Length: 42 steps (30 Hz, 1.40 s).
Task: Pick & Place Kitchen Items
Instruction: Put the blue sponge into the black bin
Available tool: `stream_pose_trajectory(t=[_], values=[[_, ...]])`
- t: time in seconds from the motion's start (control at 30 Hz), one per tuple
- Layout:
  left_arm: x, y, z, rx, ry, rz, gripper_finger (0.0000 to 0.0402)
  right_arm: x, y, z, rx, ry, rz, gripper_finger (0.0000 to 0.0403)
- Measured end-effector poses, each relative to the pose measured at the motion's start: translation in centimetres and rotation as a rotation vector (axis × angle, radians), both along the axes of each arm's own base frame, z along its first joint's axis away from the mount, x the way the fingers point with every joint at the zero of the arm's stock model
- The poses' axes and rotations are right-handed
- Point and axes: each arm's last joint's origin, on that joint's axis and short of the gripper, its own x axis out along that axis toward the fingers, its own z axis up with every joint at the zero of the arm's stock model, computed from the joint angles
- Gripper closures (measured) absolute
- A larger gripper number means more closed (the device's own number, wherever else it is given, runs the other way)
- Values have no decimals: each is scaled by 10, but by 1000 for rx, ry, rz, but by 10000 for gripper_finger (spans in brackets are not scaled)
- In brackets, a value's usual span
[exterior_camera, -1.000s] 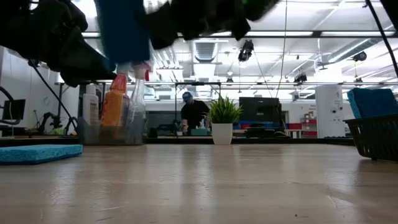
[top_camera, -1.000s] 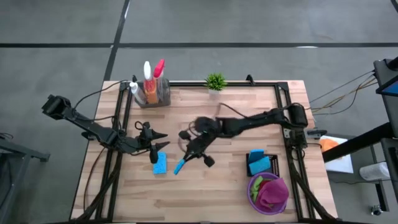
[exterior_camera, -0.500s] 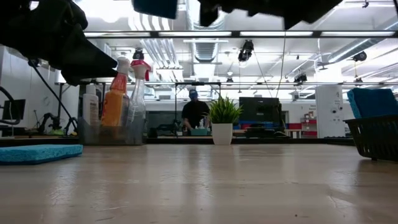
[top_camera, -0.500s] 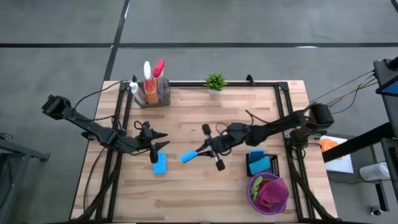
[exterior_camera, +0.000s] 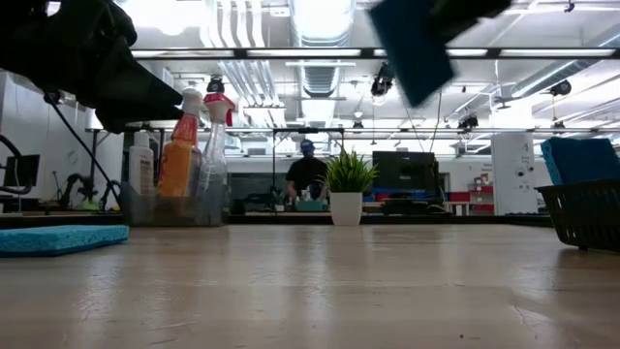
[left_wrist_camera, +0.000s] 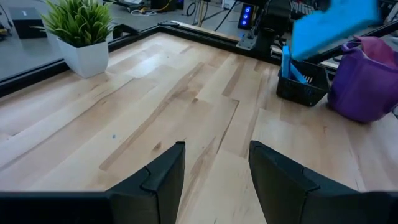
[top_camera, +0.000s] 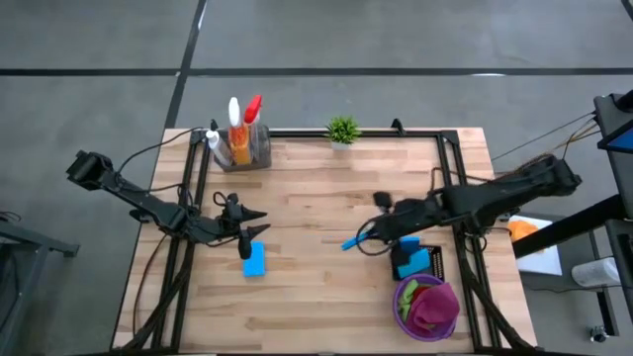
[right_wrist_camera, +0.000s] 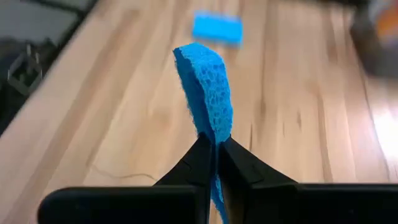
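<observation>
High view: right pincer (top_camera: 368,240) sits toward 3 o'clock on the table (top_camera: 316,188), clamped hard on a blue sponge (top_camera: 353,240) held clear of the wood. Right wrist view confirms it: fingers pinched together on the sponge's lower edge, foam squeezed thin at the bite and standing up edge-on. A narrow grip like that suits a soft, flat piece; it also means the sponge can flop or twist.

Black basket (top_camera: 416,263) lies just beside the pincer toward 4 o'clock, with blue sponges already stood in it. Purple bowl (top_camera: 427,309) at about 5 o'clock holds magenta and green cloths (top_camera: 432,305). Judgement: sponges are being sorted into the basket, and this one is being carried there; release not yet made.

Second sponge (top_camera: 254,260) lies flat on the table toward 8 o'clock. Left pincer (top_camera: 251,240) hangs just over its far end, fingers standing partly apart with nothing between them, as the left wrist view shows. Likely parked there for the next pick.

Spray bottles (top_camera: 241,127) stand together in a clear container (top_camera: 247,149) at 11 o'clock, red-topped, white and orange. Potted plant (top_camera: 342,130) sits at 12 o'clock on the rear edge, well apart from the work.

Low view: person (exterior_camera: 306,177) far back in the room, not at the table.
</observation>
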Motion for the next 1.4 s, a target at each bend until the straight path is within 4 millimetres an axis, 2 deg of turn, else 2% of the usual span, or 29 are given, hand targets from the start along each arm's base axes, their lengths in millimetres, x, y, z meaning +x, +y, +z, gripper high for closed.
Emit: stream_pose_trajectory(t=[0.23,0.33,0.43,0.73,1.03,1.27,1.4], values=[[0,0,0,-1,0,0,222,-58,-15,19,40,301,-120,385],[0,0,0,-2,-4,0,222,-73,-18,20,82,395,-152,385],[0,0,1,-4,-7,0,222,-79,-18,18,129,455,-163,385],[0,0,1,-3,-6,0,222,-66,-11,-6,183,672,-141,385],[0,0,1,-2,-5,0,222,-43,-3,-37,186,888,-104,385],[0,0,0,-1,-5,0,222,-31,1,-59,150,1008,-83,385],[0,0,0,-1,-5,-1,222,-27,1,-65,126,1029,-97,385]])
